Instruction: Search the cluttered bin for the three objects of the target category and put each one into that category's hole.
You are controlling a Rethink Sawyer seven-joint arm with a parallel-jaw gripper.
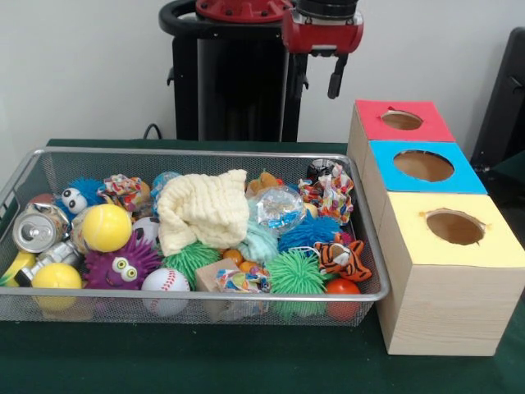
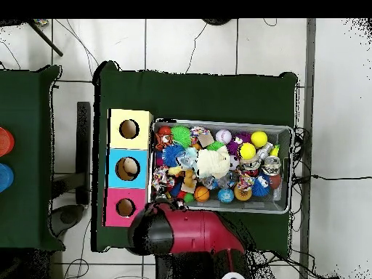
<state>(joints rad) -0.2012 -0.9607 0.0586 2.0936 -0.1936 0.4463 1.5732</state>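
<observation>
The wire mesh bin is full of toys; it also shows in the overhead view. One speckled rope bundle lies at the bin's back right. A second lies at the back left. A third lies at the front middle, partly buried. My gripper hangs open and empty high above the bin's back right corner, clear of everything. In the overhead view the arm hides the gripper.
Three wooden boxes with round holes stand right of the bin: red, blue, yellow. A cream waffle cloth and a clear crinkly ball lie mid-bin among balls, spiky toys and a can.
</observation>
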